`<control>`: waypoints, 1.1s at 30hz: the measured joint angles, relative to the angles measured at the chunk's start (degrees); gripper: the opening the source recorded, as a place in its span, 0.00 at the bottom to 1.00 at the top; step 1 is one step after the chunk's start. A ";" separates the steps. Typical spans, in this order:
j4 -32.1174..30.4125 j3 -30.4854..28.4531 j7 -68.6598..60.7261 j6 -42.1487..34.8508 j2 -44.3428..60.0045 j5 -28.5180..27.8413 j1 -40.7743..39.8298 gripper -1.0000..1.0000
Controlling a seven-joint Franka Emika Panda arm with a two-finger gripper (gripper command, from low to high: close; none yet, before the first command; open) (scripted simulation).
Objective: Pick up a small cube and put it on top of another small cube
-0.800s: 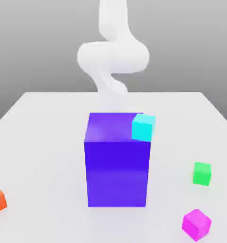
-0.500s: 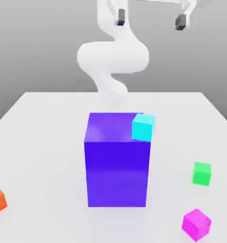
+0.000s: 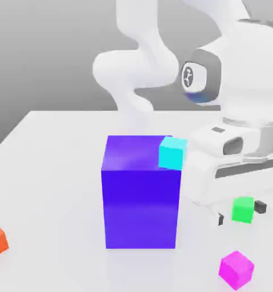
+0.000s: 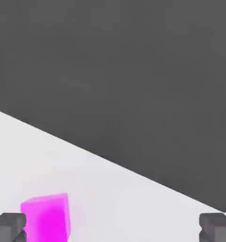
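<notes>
Gripper (image 3: 240, 212) open, jaws wide, low over the table (image 3: 58, 154) – seemingly behind the green cube (image 3: 243, 209); pink cube (image 3: 236, 270) lies nearer, apart.

Magenta cube (image 3: 236, 270) lies on table near green cube (image 3: 243, 209), apart.

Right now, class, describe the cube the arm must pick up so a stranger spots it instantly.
Start at the tall blue-violet block mid-table. Look toward the exterior view's lower right, past the green cube, to the magenta cube nearest the camera. It alone is pink.
</notes>
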 joint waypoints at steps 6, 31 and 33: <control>0.27 -0.08 0.61 6.07 12.35 -2.22 2.78 0.50; -18.20 12.48 -12.34 2.23 -10.49 9.87 11.98 0.00; -21.24 13.21 -15.12 2.55 -13.48 12.74 14.39 0.00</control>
